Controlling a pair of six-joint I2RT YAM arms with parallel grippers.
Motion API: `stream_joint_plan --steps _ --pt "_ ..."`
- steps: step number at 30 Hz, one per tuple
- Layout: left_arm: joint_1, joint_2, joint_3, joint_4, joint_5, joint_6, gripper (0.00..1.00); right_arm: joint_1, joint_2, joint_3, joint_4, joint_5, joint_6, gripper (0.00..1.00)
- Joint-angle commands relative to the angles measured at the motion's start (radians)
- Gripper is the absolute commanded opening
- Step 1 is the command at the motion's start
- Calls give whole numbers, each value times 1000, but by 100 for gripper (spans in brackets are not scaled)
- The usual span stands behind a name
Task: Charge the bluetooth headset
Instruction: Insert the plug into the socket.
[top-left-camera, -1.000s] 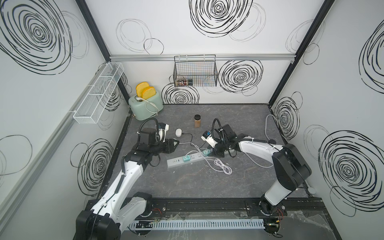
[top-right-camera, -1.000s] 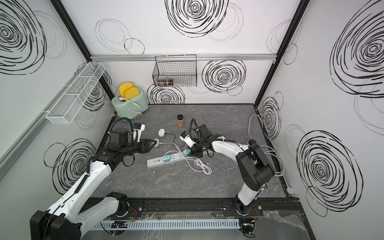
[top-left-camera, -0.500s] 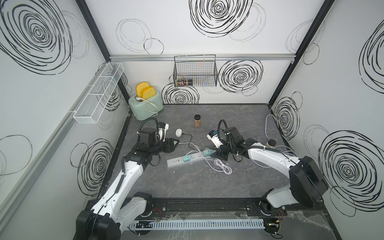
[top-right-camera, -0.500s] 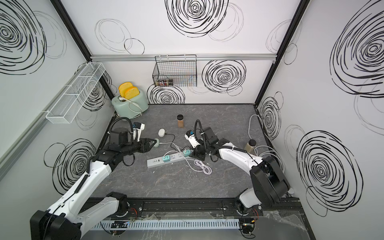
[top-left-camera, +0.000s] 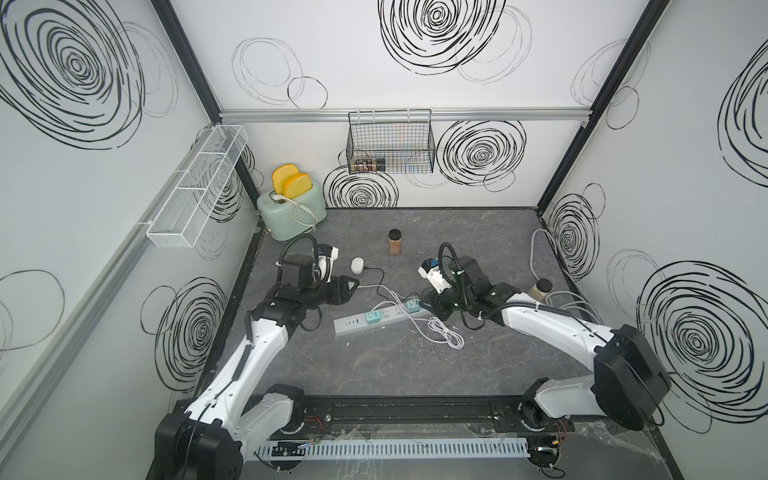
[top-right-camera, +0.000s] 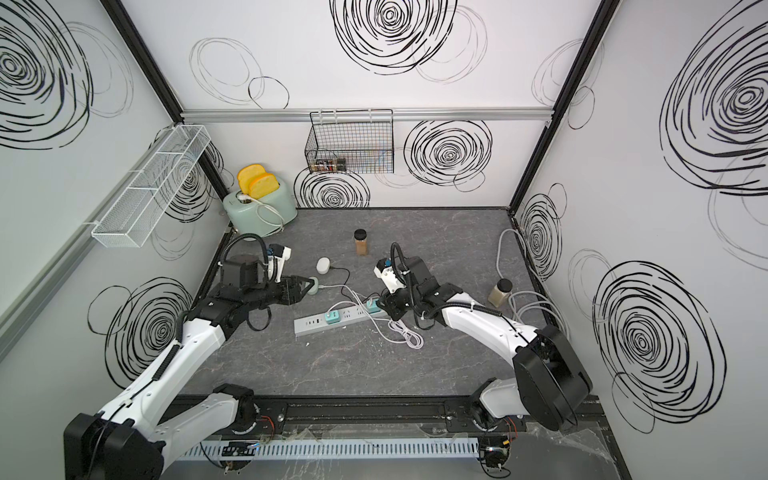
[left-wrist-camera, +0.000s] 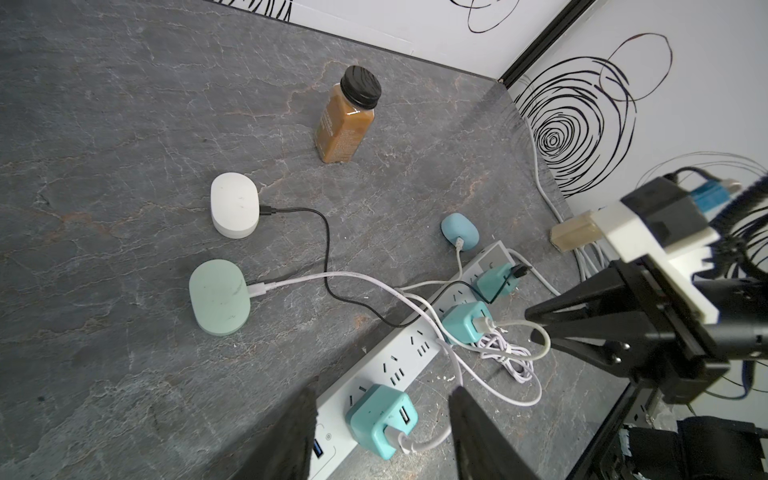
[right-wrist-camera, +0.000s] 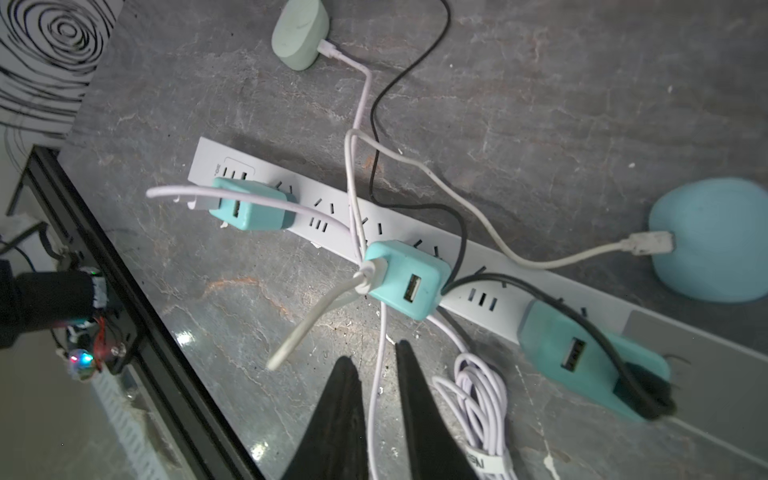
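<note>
Three headset charging cases lie on the grey table: a white one (left-wrist-camera: 233, 205), a mint-green one (left-wrist-camera: 219, 297) and a blue one (right-wrist-camera: 710, 241). Each has a cable plugged in that runs toward the white power strip (top-left-camera: 388, 316). The strip carries three teal adapters (right-wrist-camera: 405, 278). My left gripper (left-wrist-camera: 382, 395) hovers open over the teal adapter at the strip's left end. My right gripper (right-wrist-camera: 372, 355) is low at the strip's front side, near the middle adapter. Its jaws stand narrowly apart, and a thin lilac cable (right-wrist-camera: 376, 395) runs loose between them. In both top views my right wrist hides the blue case.
A brown jar (top-left-camera: 395, 248) stands behind the cases and a pale jar (top-left-camera: 541, 287) near the right wall. A coiled cable bundle (top-left-camera: 446, 334) lies by the strip. Back left are a toaster (top-left-camera: 291, 210), a wire basket (top-left-camera: 390, 145) and a mesh shelf (top-left-camera: 195, 195).
My right arm swung its elbow out to the right, uncovering the pale jar, and its jaws narrowed around the lilac cable. The left arm has not moved.
</note>
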Motion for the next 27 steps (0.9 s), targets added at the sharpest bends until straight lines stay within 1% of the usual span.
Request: stream_joint_plan --steps 1,3,8,9,22,27 --pt "11 4 19 43 17 -4 56 -2 66 63 -62 -21 175 17" --pt "12 4 16 44 16 -1 56 2 90 80 -82 -28 191 13" --pt "13 -1 6 49 18 -2 56 6 86 77 -70 -19 240 1" --pt "13 0 4 52 19 -2 56 7 88 78 -70 -17 244 0" --pt "18 13 -6 74 35 -6 56 7 170 106 -16 -27 296 0" --pt "23 16 -7 74 41 0 56 10 200 111 -54 -6 303 0"
